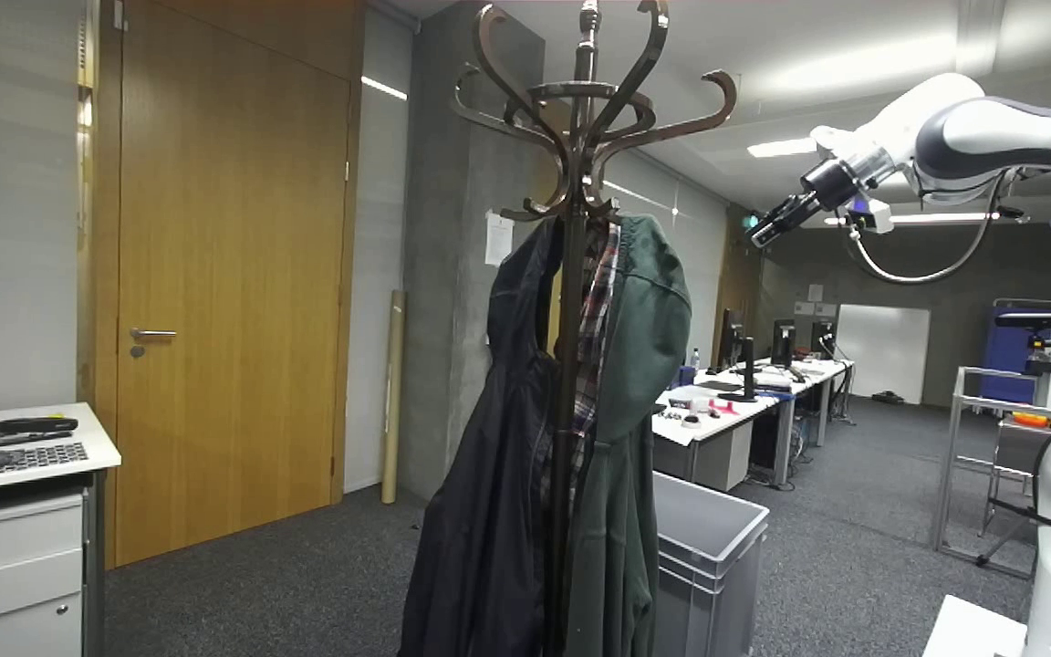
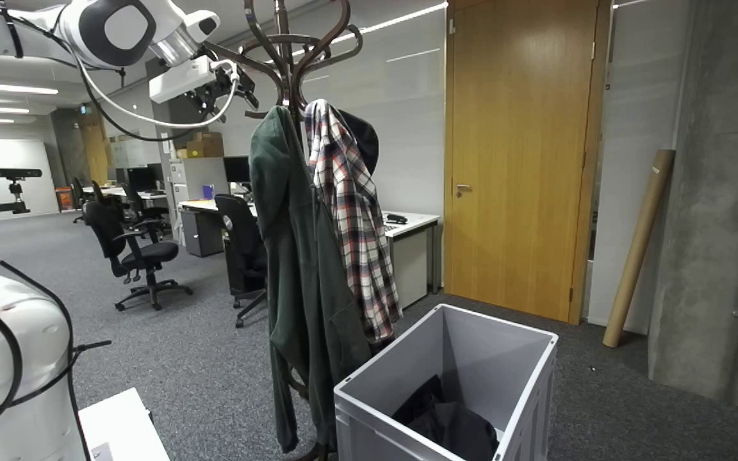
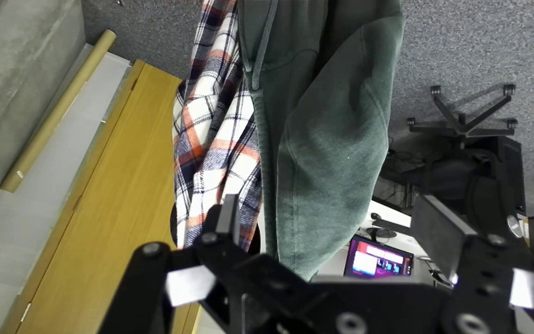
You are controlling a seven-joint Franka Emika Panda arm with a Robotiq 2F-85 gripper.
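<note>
A dark wooden coat rack stands upright with garments hung on it. On it are a green hooded top, a plaid shirt and a dark jacket. My gripper is level with the upper part of the garments, apart from the green top in that exterior view. In the wrist view, the open gripper has its fingers spread wide. The green top shows beyond the gap between them, with the plaid shirt behind the left finger. Nothing is gripped.
A grey bin with dark cloth inside stands on the floor beside the rack. Curved rack hooks reach out near the gripper's height. Desks, an office chair and a wooden door lie farther back.
</note>
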